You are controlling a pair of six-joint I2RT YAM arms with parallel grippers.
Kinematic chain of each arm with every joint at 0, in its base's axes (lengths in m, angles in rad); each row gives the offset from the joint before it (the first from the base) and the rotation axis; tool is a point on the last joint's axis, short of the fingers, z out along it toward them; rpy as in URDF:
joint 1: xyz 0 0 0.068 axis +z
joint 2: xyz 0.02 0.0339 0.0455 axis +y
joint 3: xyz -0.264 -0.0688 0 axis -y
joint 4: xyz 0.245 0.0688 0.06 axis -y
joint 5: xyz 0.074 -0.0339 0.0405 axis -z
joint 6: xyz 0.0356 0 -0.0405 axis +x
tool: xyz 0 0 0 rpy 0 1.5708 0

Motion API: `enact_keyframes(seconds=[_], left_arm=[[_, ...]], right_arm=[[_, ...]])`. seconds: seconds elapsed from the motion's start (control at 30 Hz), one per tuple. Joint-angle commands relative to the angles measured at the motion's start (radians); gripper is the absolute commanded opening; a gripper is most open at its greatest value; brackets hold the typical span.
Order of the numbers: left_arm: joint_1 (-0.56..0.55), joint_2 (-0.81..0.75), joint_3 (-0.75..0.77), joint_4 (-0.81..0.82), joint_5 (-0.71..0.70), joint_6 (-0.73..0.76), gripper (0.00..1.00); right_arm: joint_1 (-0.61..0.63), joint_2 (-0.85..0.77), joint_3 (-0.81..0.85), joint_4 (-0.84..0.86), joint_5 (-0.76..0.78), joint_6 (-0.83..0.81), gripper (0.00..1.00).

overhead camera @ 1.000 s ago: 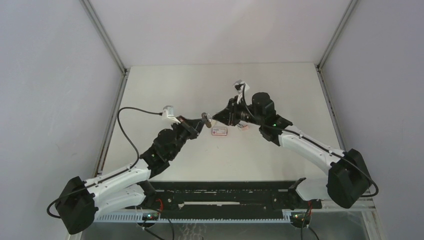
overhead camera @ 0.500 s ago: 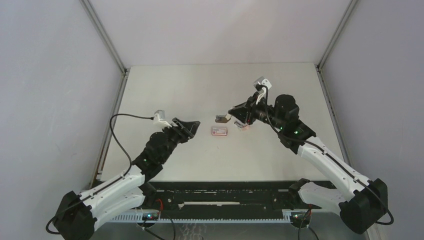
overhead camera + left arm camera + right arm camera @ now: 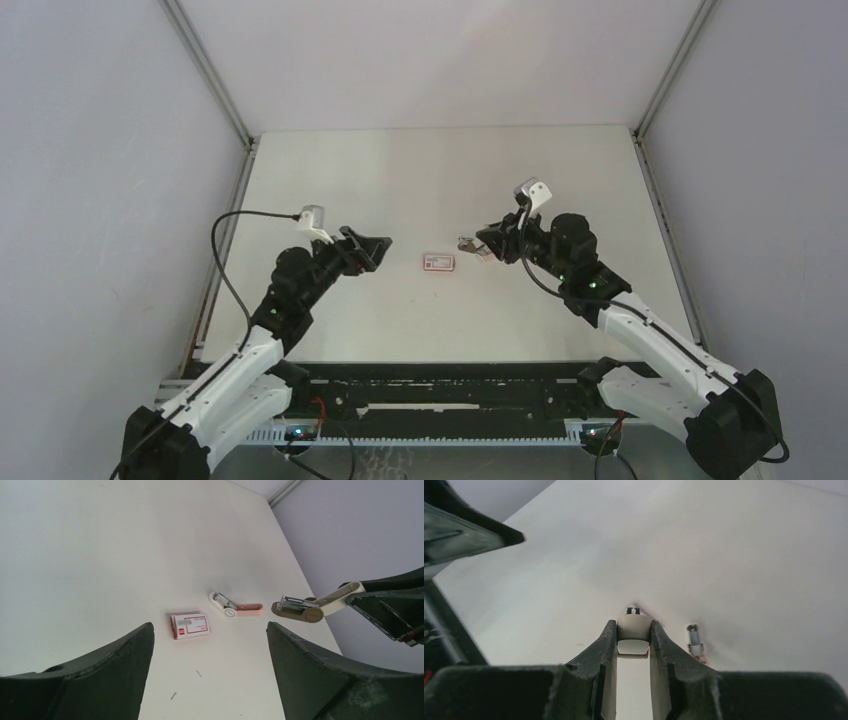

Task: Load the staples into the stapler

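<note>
Left to right: left gripper (image 3: 378,247), newly spread, empty and drawn back; staple box (image 3: 438,262) flat mid-table; pink-and-white stapler (image 3: 235,609) just beside it; right gripper (image 3: 633,630) alone clasped a cream metal-topped piece (image 3: 300,611). We judged the handover finished, loading not.

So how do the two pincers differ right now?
The left pincer is spread wide, while the right pincer is closed. The left pincer holds nothing; the right pincer grips a white stapler piece. The left pincer sits to the left of the staple box, the right pincer to its right. Both hang above the table, facing inward.
</note>
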Motion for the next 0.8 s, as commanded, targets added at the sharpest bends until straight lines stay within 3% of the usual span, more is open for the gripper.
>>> enact_keyframes(seconds=[0.0, 0.2, 0.47, 0.6, 0.77], left_arm=[[0.126, -0.046, 0.083, -0.065, 0.153, 0.058, 0.87], [0.238, -0.141, 0.144, -0.201, 0.200, 0.079, 0.88], [0.269, -0.163, 0.392, -0.579, 0.224, 0.297, 0.88], [0.271, -0.186, 0.419, -0.621, 0.209, 0.382, 0.88], [0.270, -0.198, 0.384, -0.603, 0.196, 0.382, 0.89]], right_arm=[[-0.048, -0.013, -0.048, 0.220, 0.088, -0.062, 0.00], [-0.168, 0.103, -0.083, 0.421, -0.038, -0.111, 0.00], [-0.281, 0.272, -0.076, 0.541, -0.140, -0.110, 0.00], [-0.291, 0.348, -0.075, 0.550, -0.171, -0.122, 0.00], [-0.291, 0.436, -0.075, 0.583, -0.159, -0.129, 0.00]])
